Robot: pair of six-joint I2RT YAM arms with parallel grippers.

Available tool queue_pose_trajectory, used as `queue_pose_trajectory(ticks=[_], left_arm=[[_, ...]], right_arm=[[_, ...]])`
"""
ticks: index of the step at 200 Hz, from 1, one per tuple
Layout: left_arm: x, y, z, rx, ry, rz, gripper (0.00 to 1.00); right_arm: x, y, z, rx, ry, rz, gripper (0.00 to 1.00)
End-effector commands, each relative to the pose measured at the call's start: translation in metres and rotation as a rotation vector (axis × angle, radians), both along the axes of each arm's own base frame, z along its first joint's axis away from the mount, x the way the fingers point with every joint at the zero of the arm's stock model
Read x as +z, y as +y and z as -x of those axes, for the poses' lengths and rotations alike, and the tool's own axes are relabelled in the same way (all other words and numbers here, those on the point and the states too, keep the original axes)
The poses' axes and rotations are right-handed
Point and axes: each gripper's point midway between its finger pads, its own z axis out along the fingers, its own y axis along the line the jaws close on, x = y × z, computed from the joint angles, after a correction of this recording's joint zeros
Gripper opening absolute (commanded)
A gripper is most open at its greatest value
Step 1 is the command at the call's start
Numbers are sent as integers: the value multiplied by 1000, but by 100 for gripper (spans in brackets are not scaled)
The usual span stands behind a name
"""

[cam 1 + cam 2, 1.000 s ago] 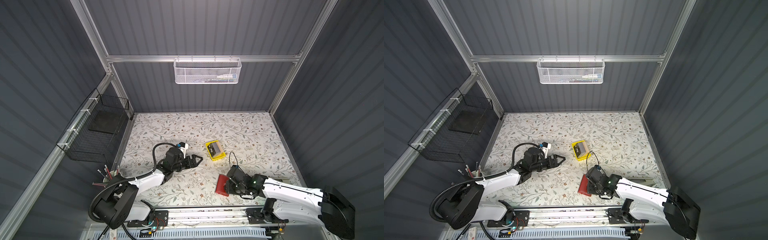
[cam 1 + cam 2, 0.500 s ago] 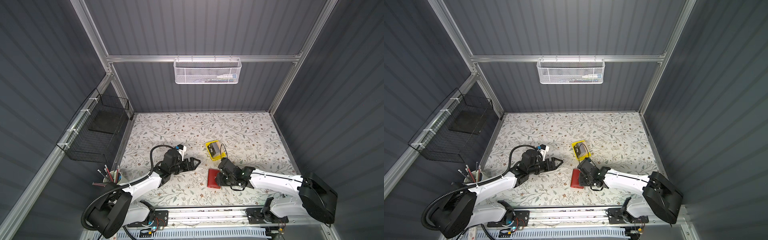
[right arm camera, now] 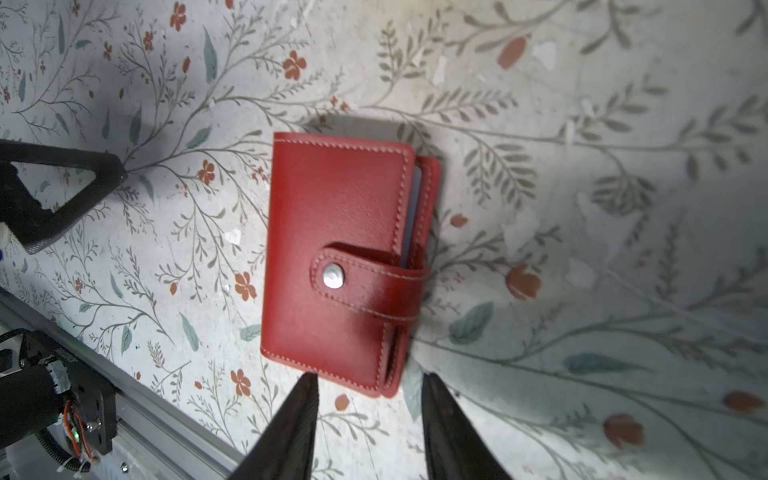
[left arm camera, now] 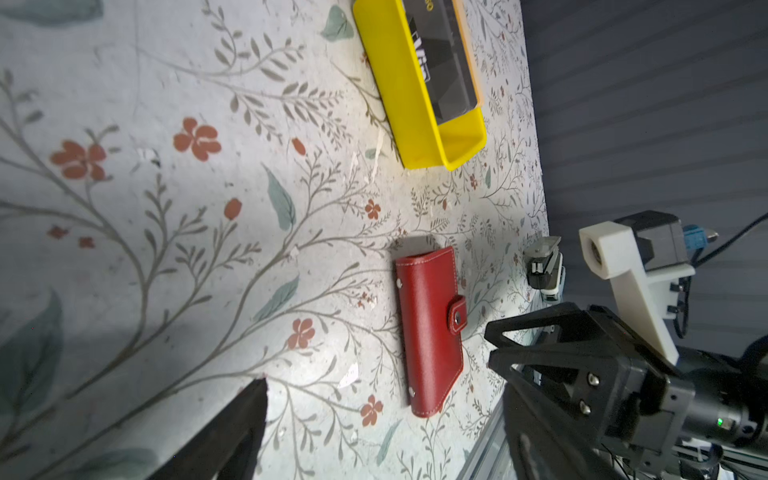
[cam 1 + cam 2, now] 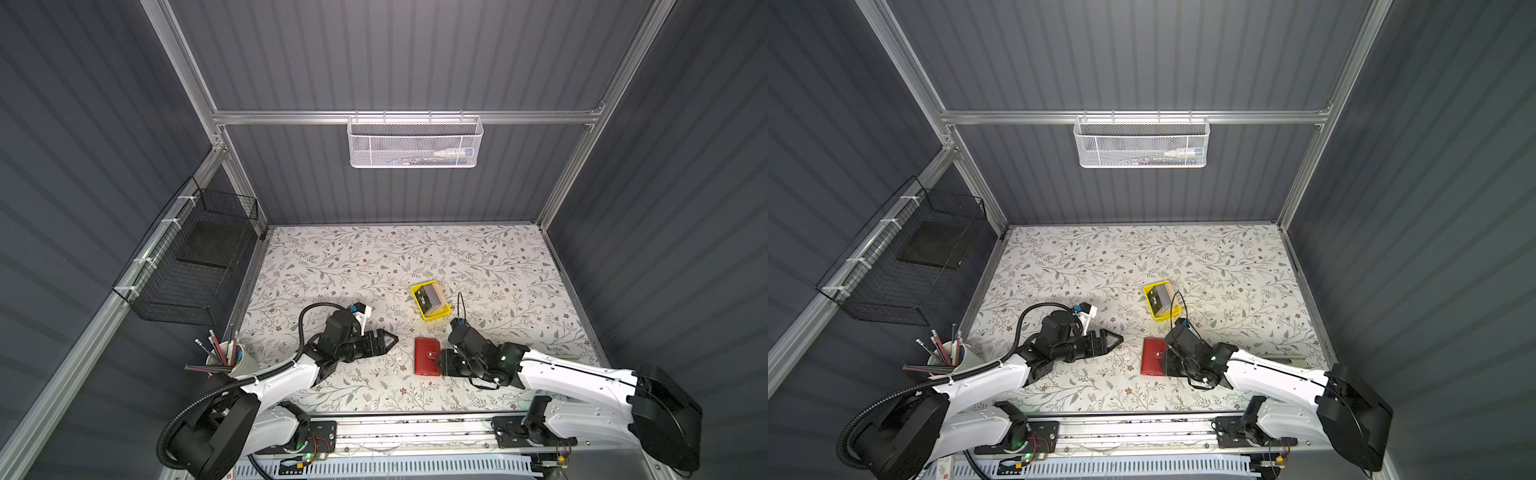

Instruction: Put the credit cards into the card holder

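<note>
Right wrist alone shows pale edge inside card holder (image 3: 340, 208).

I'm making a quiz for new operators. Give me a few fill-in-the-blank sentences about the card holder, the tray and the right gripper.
1. The card holder lies flat with its snap strap ____ (fastened or undone).
2. The credit cards sit in a ____ tray.
3. The right gripper has its jaws ____ (open or shut), beside the card holder.
Missing words: fastened; yellow; open.
</note>
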Motion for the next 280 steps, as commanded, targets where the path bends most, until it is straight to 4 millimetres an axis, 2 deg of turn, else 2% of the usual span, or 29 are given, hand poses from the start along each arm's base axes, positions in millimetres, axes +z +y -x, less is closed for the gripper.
queue_pose_trajectory(ticks=[1,37,87,122,168,212,240,280], left_arm=[[-4,-2,16,-39,39,-1,88],[-10,-6,26,-67,72,-18,87],[-14,-16,38,-100,95,-30,85],[-18,-21,41,-109,107,-31,83],[-18,-22,41,-91,96,-41,83],[-18,-26,42,-91,100,-43,81],[-14,-27,41,-85,78,-50,78],[-16,-30,41,-97,79,-65,78]], right_arm=[[-10,-7,9,-23,44,12,44],[-15,1,9,-14,63,-4,44],[-10,13,-8,-48,22,-48,40],[-12,16,-21,-76,10,-27,35],[0,13,-29,-88,-43,-34,35],[12,11,-28,-79,-82,-72,36],[8,5,-23,-82,-72,-61,36],[5,4,-20,-70,-78,-80,37]])
